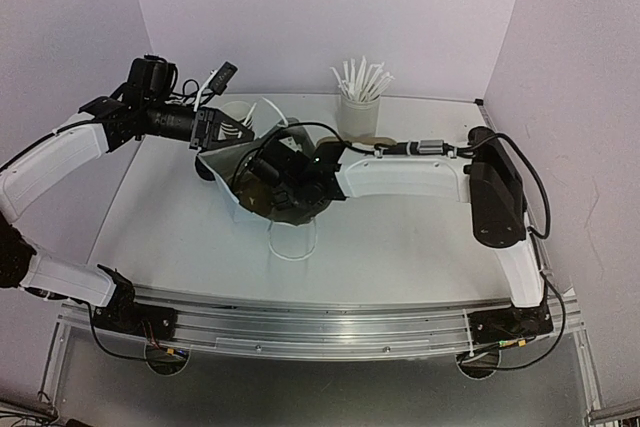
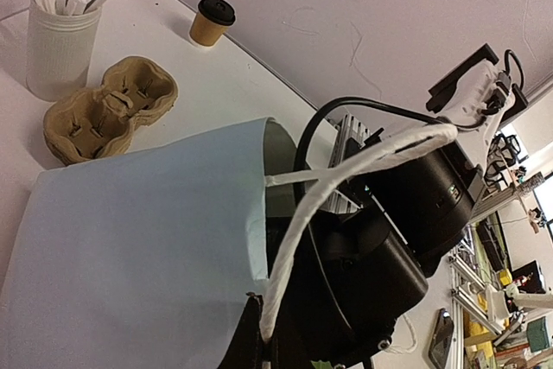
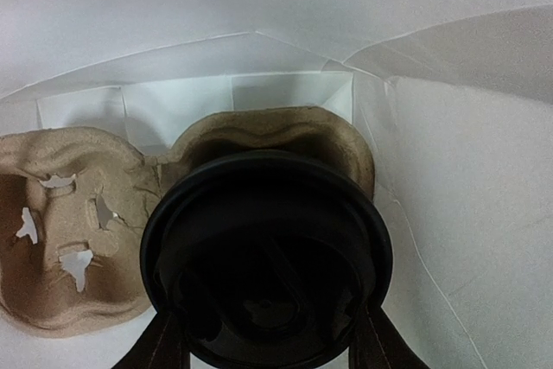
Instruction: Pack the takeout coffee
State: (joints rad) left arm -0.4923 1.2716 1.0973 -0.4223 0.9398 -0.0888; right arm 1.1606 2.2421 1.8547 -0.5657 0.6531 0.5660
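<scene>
Lidded cup (image 3: pixel 263 248) was held over carrier (image 3: pixel 78 213) inside bag (image 3: pixel 449 213).
It was pinched by right pincer (image 3: pixel 263 345); bag edge was pinched by left pincer (image 1: pixel 208 129).

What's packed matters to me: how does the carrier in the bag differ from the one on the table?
The bagged carrier lies inside the white bag; the table carrier sits beside the cup of sticks. The bagged carrier has a lidded cup at one pocket; the table carrier is empty. Both are tan pulp.

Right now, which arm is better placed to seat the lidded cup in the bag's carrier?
Right: its gripper holds the black-lidded cup over the tan moulded-pulp carrier inside the white paper bag; left gripper grips that bag.
</scene>
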